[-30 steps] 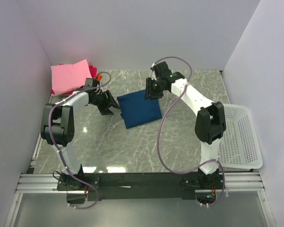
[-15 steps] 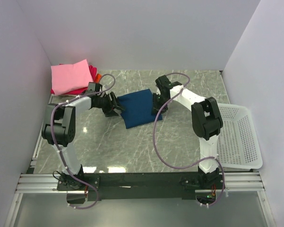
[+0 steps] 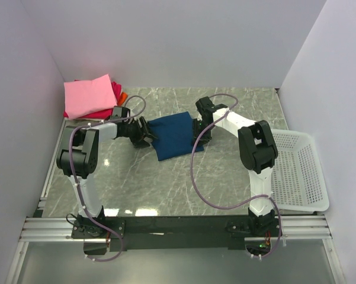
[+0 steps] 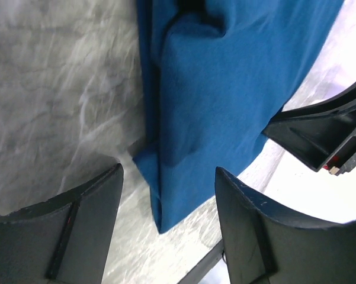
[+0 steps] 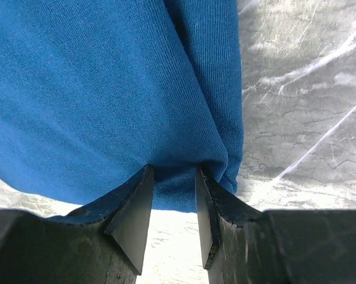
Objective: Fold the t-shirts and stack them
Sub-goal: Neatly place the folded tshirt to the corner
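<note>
The blue t-shirt (image 3: 176, 136) is folded but not on the pink stack (image 3: 90, 96); left fingers (image 4: 249, 236) wide, right fingers (image 5: 127, 213) pinching its edge.

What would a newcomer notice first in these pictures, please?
The folded dark blue t-shirt lies mid-table on the marble table, with the left gripper at its left edge and the right gripper at its right edge. Next come the pink t-shirt topping a stack in the far left corner, and the white mesh basket at the right.

lab cell: white walls (image 3: 166, 41) enclose marble table (image 3: 166, 177)
</note>
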Robot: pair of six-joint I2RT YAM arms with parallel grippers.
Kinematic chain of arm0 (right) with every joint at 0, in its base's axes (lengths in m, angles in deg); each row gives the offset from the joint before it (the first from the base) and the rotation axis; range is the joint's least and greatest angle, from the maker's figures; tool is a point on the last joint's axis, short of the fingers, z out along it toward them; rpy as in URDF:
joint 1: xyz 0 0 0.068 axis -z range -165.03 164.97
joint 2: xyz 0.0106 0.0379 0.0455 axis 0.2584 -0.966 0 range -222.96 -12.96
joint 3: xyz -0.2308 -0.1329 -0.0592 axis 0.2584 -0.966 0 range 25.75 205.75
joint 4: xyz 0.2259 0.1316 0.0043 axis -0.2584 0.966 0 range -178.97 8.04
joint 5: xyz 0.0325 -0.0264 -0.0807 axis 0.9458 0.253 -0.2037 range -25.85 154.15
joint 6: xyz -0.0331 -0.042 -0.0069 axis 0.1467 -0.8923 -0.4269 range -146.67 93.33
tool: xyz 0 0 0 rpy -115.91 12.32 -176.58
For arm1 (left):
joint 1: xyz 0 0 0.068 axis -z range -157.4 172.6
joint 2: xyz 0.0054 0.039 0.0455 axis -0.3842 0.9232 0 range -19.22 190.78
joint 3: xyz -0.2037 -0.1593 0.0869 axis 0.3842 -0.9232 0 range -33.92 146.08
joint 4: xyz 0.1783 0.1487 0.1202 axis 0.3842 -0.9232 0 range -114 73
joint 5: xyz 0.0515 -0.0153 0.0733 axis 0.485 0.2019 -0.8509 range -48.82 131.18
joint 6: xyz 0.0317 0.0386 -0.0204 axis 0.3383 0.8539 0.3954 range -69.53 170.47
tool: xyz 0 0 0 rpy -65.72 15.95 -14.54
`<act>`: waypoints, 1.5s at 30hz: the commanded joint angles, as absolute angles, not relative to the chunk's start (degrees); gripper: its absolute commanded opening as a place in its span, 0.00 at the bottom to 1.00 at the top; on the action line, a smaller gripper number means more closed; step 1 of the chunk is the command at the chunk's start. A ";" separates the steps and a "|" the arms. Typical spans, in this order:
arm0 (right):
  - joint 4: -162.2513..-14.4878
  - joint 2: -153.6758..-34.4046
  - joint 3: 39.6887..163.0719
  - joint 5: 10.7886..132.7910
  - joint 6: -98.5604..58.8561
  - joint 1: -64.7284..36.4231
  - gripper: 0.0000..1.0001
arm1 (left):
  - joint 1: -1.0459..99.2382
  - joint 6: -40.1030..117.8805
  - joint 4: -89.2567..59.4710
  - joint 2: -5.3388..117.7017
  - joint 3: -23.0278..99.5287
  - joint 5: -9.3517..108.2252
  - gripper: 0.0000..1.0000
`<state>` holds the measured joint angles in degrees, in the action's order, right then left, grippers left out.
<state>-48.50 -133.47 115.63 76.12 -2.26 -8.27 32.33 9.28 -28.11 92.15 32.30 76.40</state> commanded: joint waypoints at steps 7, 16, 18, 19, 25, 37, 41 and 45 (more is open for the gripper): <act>-45.90 -135.21 117.85 74.61 -3.90 -7.53 0.42 | 34.72 7.75 -19.37 94.76 30.06 72.64 0.72; -45.37 -134.42 117.16 75.75 -4.78 -7.52 0.42 | 41.39 3.80 -15.15 102.76 32.43 70.88 0.73; -45.72 -134.16 116.63 76.36 -4.78 -7.52 0.42 | 42.80 3.36 -15.85 105.13 34.80 71.15 0.73; -45.90 -134.25 116.19 76.63 -4.78 -7.53 0.42 | 44.03 3.27 -16.20 106.53 36.46 71.49 0.73; -46.78 -133.81 115.22 77.59 -4.87 -7.44 0.42 | 47.20 3.80 -19.45 108.74 39.82 70.18 0.68; -46.60 -131.70 114.78 78.65 -5.39 -7.44 0.46 | 46.86 13.63 -43.35 108.83 52.63 49.20 0.00; -43.63 -129.68 115.65 75.67 -6.45 -7.35 0.57 | 46.06 21.18 -54.06 108.92 61.16 41.45 0.00; -41.25 -126.09 116.10 71.89 -7.15 -7.52 0.61 | 45.62 31.45 -61.63 107.43 67.67 32.06 0.00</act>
